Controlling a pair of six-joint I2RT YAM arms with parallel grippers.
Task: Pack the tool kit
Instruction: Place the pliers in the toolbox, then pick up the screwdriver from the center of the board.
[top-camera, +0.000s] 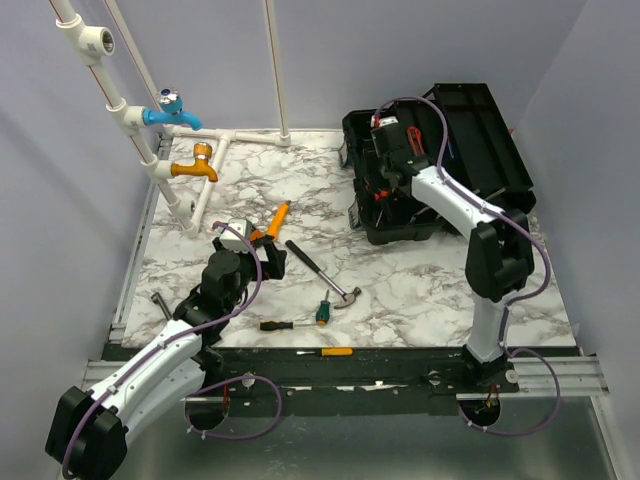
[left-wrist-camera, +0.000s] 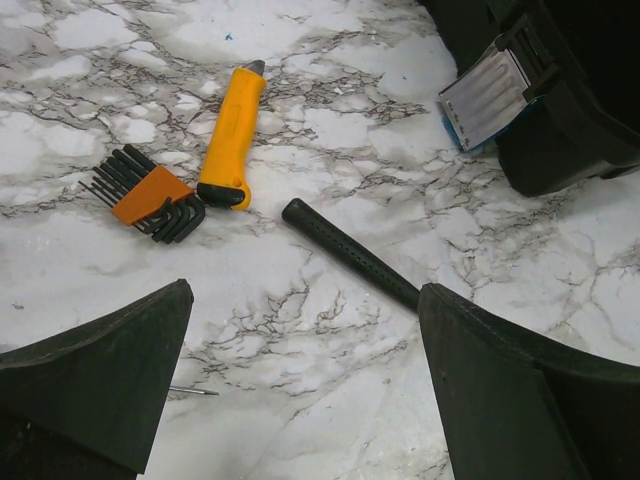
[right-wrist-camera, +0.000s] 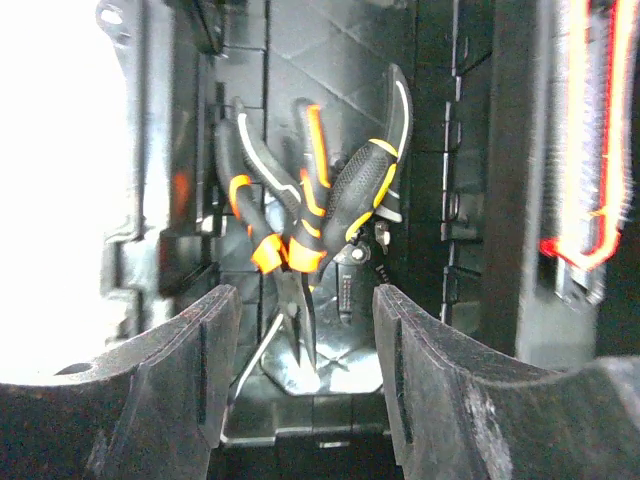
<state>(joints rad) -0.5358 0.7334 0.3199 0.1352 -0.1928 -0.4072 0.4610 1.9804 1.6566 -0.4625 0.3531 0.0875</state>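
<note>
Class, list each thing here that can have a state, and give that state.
toolbox: lid open.
left tool: open, empty.
right tool: open, over the pliers lying in the toolbox.
hammer: on the table, unpacked.
hex key set: keys fanned out, unpacked.
utility knife: on the table, unpacked.

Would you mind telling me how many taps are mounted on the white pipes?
2. The blue tap sits higher on the white pipes, the orange tap just below it; none seem hidden.

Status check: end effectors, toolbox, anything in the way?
Left end effector open, by hammer. Right end effector open inside toolbox, pliers lying below, ungripped. Knife, hex keys, screwdrivers unpacked; no obstruction seen.
</note>
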